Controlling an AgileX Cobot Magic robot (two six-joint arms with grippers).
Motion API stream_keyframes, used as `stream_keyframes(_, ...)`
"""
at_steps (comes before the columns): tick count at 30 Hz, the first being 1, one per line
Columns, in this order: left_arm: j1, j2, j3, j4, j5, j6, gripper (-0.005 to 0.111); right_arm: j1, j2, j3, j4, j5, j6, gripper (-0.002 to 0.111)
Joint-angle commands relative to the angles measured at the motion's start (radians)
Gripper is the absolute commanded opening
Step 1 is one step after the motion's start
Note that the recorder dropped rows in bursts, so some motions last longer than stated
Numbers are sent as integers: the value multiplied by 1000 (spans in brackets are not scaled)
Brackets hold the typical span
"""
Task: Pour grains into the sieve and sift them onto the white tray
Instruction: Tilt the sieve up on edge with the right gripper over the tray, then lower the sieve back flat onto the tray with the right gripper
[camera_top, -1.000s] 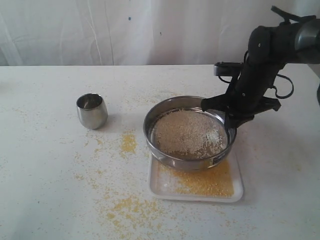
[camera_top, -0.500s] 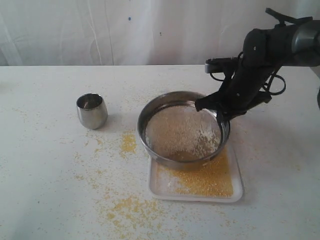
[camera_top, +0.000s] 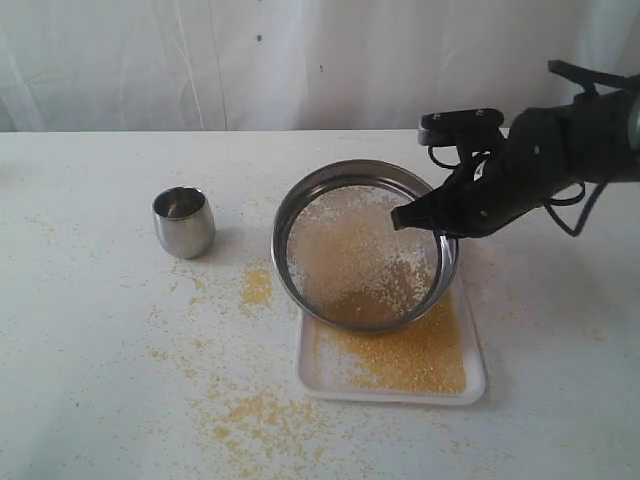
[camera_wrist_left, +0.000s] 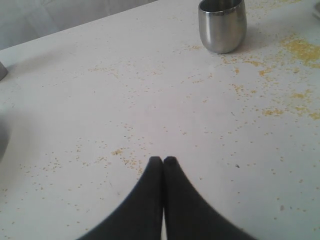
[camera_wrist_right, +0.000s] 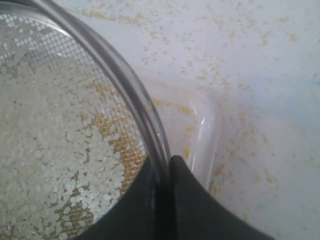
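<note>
The right gripper (camera_wrist_right: 161, 167), pinching the sieve (camera_top: 362, 245) by its rim, has tipped it up above the white tray (camera_top: 318, 378). The grains (camera_top: 365, 290) still lie over the sieve's middle and upper part, baring mesh at the low side, nearest the tray. Yellow fines lie heaped on the tray, so sifting looks well along. A second ago the sieve hung level, its load spread evenly. The left gripper (camera_wrist_left: 163, 161), tips pressed together and empty, sits well apart from the tray, farther off than the steel cup (camera_top: 184, 221).
</note>
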Motion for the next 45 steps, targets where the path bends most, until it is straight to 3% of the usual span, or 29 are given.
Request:
stream_keyframes(1,-9,-5,3,-3,0,-1,0,-3,-87,72,7,-181,12,0)
stream_keyframes(10,-9,-5,3,-3,0,-1,0,-3,-169,88,-2,-281,-39,0)
stream_keyframes(26,-9,-5,3,-3,0,-1,0,-17,-173,65,2,-283,-39,0)
stream_keyframes(33,-9,-5,3,-3,0,-1,0,-119,-16,-282,17,352,15,0)
stream_keyframes(38,-9,-5,3,-3,0,-1,0,-132,84,-391,83,741,-28,0)
stream_keyframes(41,-9,-5,3,-3,0,-1,0,-122,95,-373,173,758,-143,0)
stream_keyframes(45,-9,-5,3,-3,0,-1,0,-133,108,-405,173,513,-170,0)
